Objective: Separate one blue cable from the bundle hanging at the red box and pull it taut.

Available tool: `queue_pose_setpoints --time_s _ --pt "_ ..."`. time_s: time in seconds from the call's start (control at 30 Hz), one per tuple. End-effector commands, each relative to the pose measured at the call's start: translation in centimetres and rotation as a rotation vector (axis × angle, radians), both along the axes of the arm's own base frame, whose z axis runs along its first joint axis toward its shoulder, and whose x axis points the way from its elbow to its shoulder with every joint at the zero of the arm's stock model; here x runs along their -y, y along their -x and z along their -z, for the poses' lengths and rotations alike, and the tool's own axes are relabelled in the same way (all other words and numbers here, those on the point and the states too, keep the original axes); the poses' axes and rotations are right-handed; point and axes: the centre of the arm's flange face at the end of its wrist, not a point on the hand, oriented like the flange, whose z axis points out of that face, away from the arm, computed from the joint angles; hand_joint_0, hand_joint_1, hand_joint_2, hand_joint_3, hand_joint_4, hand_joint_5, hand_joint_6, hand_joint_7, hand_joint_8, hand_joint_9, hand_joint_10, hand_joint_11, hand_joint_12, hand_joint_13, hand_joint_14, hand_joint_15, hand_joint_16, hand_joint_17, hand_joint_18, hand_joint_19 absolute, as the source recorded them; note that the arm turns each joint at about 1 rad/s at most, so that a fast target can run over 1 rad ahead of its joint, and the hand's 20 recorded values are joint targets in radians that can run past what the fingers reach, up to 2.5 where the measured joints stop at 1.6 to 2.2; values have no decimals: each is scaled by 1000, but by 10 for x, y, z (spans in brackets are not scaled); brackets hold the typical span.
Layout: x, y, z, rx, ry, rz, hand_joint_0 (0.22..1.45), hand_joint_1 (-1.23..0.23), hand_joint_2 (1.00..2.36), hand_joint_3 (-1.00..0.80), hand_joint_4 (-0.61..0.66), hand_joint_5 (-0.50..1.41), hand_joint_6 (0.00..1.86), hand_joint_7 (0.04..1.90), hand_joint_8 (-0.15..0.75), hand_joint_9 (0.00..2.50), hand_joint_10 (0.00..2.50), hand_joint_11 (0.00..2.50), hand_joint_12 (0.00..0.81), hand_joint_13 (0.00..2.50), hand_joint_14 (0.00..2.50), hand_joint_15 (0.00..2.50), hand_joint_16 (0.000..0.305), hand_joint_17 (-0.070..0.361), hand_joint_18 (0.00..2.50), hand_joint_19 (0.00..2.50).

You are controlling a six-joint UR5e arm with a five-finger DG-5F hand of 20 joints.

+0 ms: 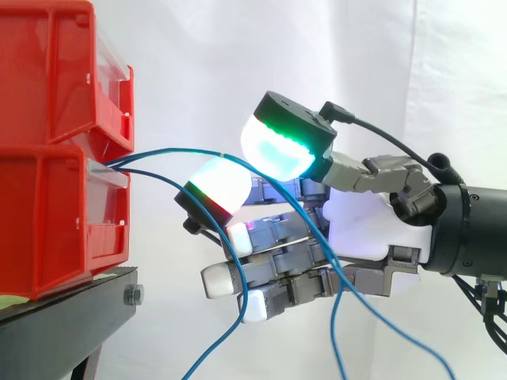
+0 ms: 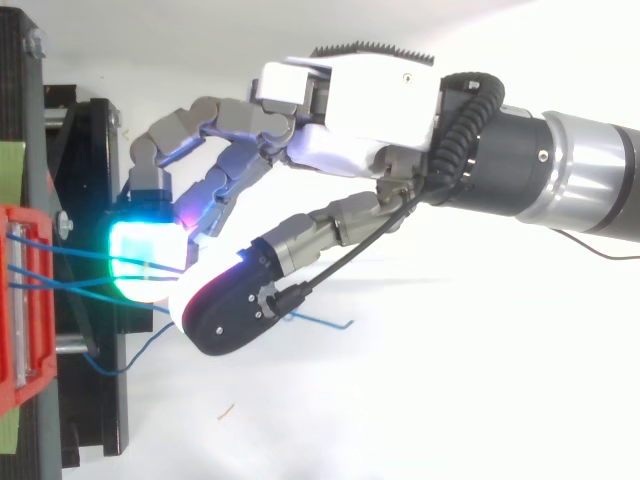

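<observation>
Blue cables come out between the two stacked red bins (image 1: 47, 222) at the left. The upper blue cable (image 1: 182, 151) arcs rightward and runs in between a green-glowing pad (image 1: 277, 146) and a white-and-red pad (image 1: 218, 186) of my hand (image 1: 364, 229), which pinch it. Past the pinch it drops across the palm toward the lower right. A second blue cable (image 1: 158, 176) sags below and hangs down in front of the curled lower fingers. From above, the hand (image 2: 350, 100) reaches left, and the cables (image 2: 70, 252) span from the red box (image 2: 25, 300) to the pads.
The bins sit on a black stand (image 1: 71, 305) with a bolt at its edge. A loose blue cable end (image 2: 325, 322) lies beneath the thumb in the top view. A white curtain hangs behind everything.
</observation>
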Motion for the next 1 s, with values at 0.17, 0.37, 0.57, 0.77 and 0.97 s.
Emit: queue_pose_setpoints --time_s 0.17,0.37,0.57,0.77,0.97 --pt "0 0 -1 2 1 0 620 -660 1005 -427 154 -161 838 1067 370 866 17 766 413 828 15 472 52 116 853 460" --pt "0 0 1 -1 1 0 617 -768 1016 -191 131 -182 873 1084 382 849 15 775 426 828 15 473 55 123 879 449" --pt "-3 0 0 0 3 -3 614 -804 1017 -106 122 -189 878 1077 385 843 13 752 431 826 15 468 57 128 894 437" --pt "-3 0 0 0 3 -3 619 -713 1005 -64 183 -186 837 1027 400 840 12 665 464 832 13 453 65 145 932 428" --pt "-4 -1 0 0 4 -4 634 -624 1000 -51 225 -178 803 967 402 815 12 661 472 808 14 452 66 148 909 429"
